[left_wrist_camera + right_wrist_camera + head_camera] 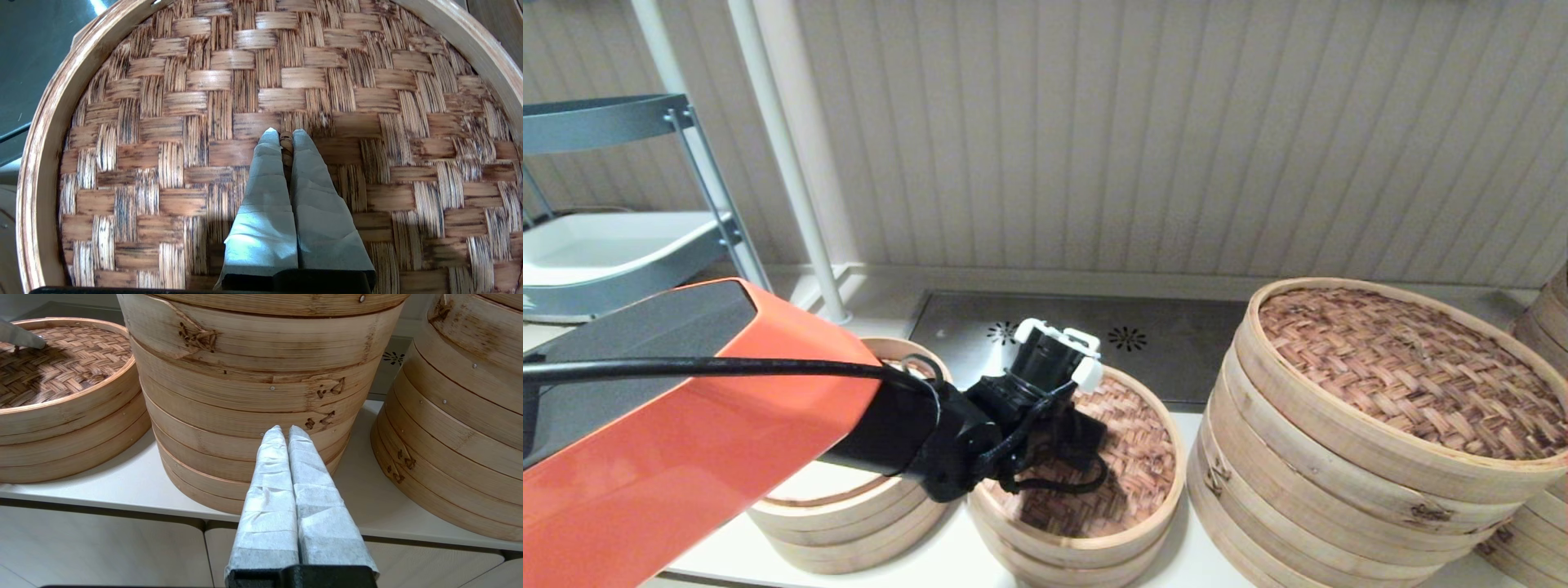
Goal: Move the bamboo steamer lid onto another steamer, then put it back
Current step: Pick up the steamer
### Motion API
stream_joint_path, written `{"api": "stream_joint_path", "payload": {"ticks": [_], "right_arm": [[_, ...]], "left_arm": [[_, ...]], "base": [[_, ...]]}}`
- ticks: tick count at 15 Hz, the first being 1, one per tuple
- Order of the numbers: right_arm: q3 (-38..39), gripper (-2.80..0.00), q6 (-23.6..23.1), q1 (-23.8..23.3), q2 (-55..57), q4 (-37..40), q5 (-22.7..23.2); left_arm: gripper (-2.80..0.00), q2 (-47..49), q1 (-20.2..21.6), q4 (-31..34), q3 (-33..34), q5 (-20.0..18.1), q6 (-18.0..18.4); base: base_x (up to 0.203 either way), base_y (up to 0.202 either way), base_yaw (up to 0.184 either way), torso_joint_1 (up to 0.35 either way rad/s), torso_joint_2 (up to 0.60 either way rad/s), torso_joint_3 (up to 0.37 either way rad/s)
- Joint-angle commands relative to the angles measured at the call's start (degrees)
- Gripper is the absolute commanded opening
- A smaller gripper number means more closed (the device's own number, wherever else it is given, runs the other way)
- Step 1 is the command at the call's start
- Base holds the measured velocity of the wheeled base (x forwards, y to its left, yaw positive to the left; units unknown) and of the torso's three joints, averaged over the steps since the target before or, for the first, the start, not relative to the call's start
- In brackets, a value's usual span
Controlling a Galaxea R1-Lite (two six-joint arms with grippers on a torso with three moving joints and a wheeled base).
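The small bamboo steamer lid [1143, 457] [229, 81], reddish woven top with a pale rim, lies on the small pale steamer [1078, 555] at the centre front of the counter. My left gripper [1086, 449] [286, 136] stands over its middle, shut on the tiny loop handle [286, 143]. To its left stands the other low steamer [849, 535]; my orange left arm hides most of it, and a pale liner shows inside. My right gripper [284, 433] hangs shut and empty before the counter's front edge, facing the large stack [253, 396].
A large steamer stack [1339, 490] with a big dark woven lid [1405, 367] stands right of the small one, with another stack [1543, 327] at the far right. Behind lie a metal drain panel [1192, 343], a white pole [792, 163] and a grey shelf cart [605, 245].
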Motion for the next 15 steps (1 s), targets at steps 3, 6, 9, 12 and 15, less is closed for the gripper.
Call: {"api": "stream_joint_path", "payload": {"ticks": [3,6,9,12,15], "right_arm": [[0.0,-2.8,0.0,0.0,0.0,0.0,0.0],[0.0,-2.8,0.0,-0.1,0.0,0.0,0.0],[0.0,-2.8,0.0,0.0,0.0,0.0,0.0],[0.0,-2.8,0.0,0.0,0.0,-0.1,0.0],[0.0,-2.8,0.0,0.0,0.0,0.0,0.0]], "left_arm": [[-2.8,0.3,0.0,-0.3,-0.4,0.1,0.0],[-2.8,-1.0,0.0,-0.3,-1.3,0.1,0.0],[-2.8,-1.8,0.1,-0.2,-1.6,0.1,0.0],[-2.8,-2.3,0.0,0.0,-1.8,0.1,0.0],[-2.8,-3.7,0.0,0.1,-1.7,0.1,-0.1]], "base": [[0.0,0.0,0.0,0.0,0.0,0.0],[0.0,0.0,0.0,0.0,0.0,0.0],[0.0,0.0,0.0,0.0,0.0,0.0],[0.0,0.0,0.0,0.0,0.0,0.0],[0.0,0.0,0.0,0.0,0.0,0.0]]}}
